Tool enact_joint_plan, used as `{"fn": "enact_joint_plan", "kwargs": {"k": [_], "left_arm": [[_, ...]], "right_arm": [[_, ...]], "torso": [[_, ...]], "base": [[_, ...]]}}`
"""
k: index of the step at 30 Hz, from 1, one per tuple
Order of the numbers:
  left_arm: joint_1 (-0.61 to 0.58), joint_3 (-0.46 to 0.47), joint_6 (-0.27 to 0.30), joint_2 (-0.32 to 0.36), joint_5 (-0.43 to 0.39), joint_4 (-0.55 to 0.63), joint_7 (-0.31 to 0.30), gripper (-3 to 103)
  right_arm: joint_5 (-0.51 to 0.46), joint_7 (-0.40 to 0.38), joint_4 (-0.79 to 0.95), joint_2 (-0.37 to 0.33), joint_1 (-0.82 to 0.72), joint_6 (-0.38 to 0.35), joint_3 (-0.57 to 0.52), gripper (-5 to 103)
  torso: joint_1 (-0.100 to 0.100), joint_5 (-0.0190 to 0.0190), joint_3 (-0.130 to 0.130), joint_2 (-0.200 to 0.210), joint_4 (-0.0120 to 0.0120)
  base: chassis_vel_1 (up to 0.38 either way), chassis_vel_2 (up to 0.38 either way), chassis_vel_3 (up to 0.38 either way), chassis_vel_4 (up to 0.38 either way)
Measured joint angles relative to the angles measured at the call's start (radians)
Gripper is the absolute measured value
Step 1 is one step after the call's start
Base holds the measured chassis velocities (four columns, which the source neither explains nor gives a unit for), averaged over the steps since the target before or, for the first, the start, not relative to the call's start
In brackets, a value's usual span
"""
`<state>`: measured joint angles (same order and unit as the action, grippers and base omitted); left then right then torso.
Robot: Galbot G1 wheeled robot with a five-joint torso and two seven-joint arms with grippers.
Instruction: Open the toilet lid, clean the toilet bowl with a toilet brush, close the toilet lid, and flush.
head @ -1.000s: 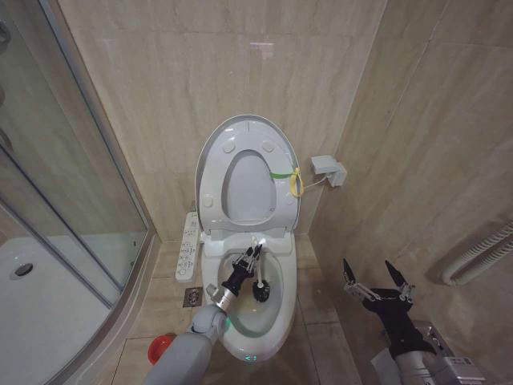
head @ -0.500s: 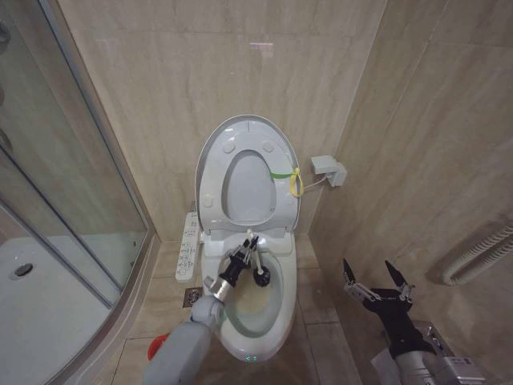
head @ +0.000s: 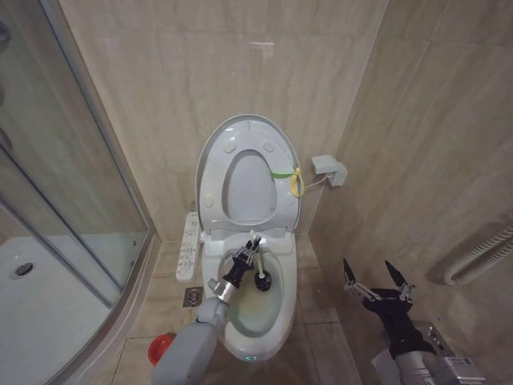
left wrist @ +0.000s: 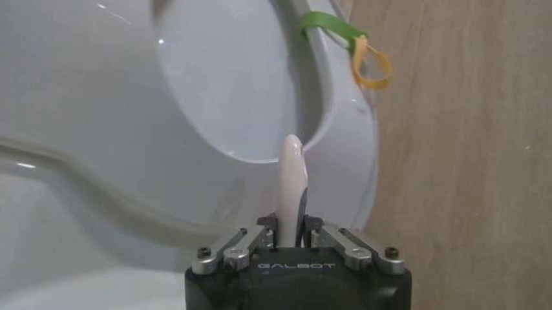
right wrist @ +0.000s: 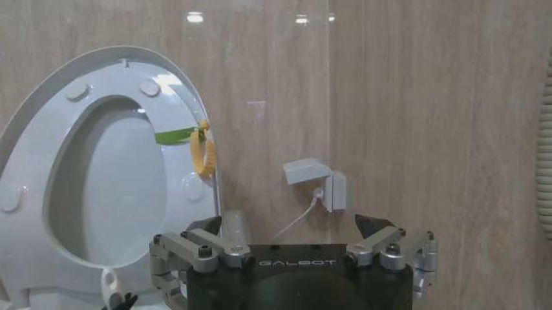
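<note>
The left tool (head: pixel 244 267) is reaching over the toilet bowl (head: pixel 276 325), its fingers clamped narrow on the toilet brush (head: pixel 258 261). It is gripping the thin white handle partway up; the handle's rounded tip is standing clear above the fingers in the left wrist view. The black bristle head is sitting inside the bowl, at about 4 o'clock from the tool, over the yellowish stain.

The toilet lid (head: pixel 215 172) is standing raised against the wall at 12 o'clock from the bowl, with the seat folded up against it and a green and yellow band (head: pixel 293 180) hanging at their edge.

The right tool (head: pixel 377 285) is waiting well apart at 4 o'clock from the bowl, fingers spread wide, holding nothing.

Assessment: the brush looks light, and its smooth, slim handle is likely to twist or slip under scrubbing load. A hold nearer the head would give firmer control. The lid appears to be light glossy plastic, best taken at its free upper rim.
</note>
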<state>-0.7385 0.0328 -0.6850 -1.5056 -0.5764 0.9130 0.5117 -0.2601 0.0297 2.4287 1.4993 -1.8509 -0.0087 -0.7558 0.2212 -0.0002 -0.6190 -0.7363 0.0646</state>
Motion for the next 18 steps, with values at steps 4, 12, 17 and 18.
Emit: {"fn": "enact_joint_plan", "kwargs": {"k": [4,12,17,18], "left_arm": [[-0.012,-0.01,0.002,-0.016,0.005,0.0,-0.003,19],[-0.018,-0.006,-0.005,-0.019,0.027,-0.019,0.004,19],[0.024,-0.016,-0.002,-0.008,0.015,-0.018,-0.01,19],[0.024,-0.016,-0.002,-0.008,0.015,-0.018,-0.01,19]], "right_arm": [[0.0,0.0,0.0,0.0,0.0,0.0,0.0,100],[0.0,0.0,0.0,0.0,0.0,0.0,0.0,100],[0.0,0.0,0.0,0.0,0.0,0.0,0.0,100],[0.0,0.0,0.0,0.0,0.0,0.0,0.0,100]], "torso": [[0.0,0.0,0.0,0.0,-0.0008],[-0.001,0.0008,0.001,-0.001,-0.0003],[0.0,-0.0006,0.0,0.0,-0.0013],[0.0,-0.0006,0.0,0.0,-0.0013]], "base": [[0.0,0.0,0.0,0.0],[0.0,0.0,0.0,0.0],[0.0,0.0,0.0,0.0],[0.0,0.0,0.0,0.0]]}}
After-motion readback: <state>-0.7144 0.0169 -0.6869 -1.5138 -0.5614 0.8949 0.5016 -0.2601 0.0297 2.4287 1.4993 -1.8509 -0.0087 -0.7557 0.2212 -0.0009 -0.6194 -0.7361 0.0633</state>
